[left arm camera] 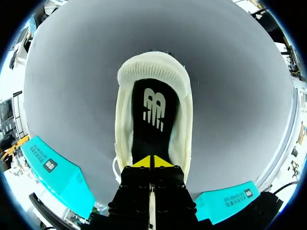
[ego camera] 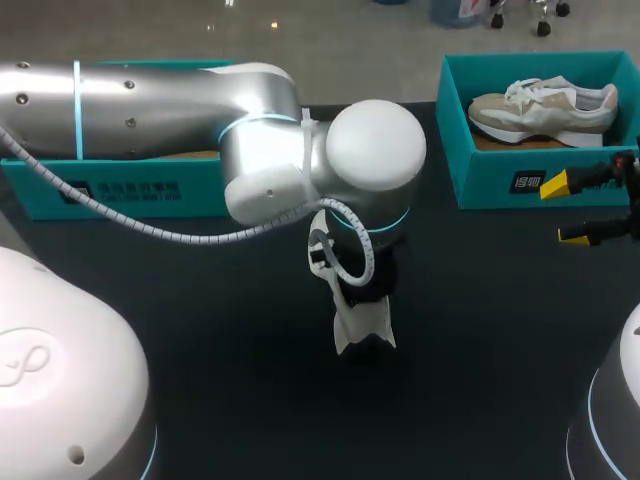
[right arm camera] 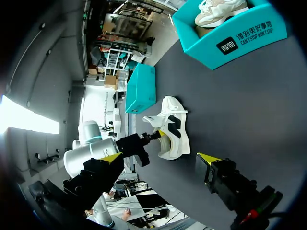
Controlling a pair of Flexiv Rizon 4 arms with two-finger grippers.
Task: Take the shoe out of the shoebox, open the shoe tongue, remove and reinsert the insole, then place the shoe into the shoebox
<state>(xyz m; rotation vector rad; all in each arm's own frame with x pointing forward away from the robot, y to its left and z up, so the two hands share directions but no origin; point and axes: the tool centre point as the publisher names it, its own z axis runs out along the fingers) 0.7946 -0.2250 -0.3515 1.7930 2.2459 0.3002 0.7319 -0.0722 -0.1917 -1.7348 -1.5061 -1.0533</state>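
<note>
A white shoe (ego camera: 350,325) with a black side logo stands on the dark table mid-scene, mostly hidden under my left arm. In the left wrist view I look down into the shoe (left arm camera: 153,72), with its heel ahead of the gripper and its black insole (left arm camera: 153,129) lying inside. My left gripper (left arm camera: 152,162) is shut, its yellow tips together at the front of the shoe's opening; whether they pinch anything thin there I cannot tell. My right gripper (ego camera: 570,210) hangs open at the right edge, in front of the shoebox (ego camera: 520,185) and apart from the shoe (right arm camera: 175,132).
The teal shoebox at the back right holds a second, beige shoe (ego camera: 545,110). Another teal box (ego camera: 120,190) stands at the back left behind my left arm. Bare dark table lies around the shoe.
</note>
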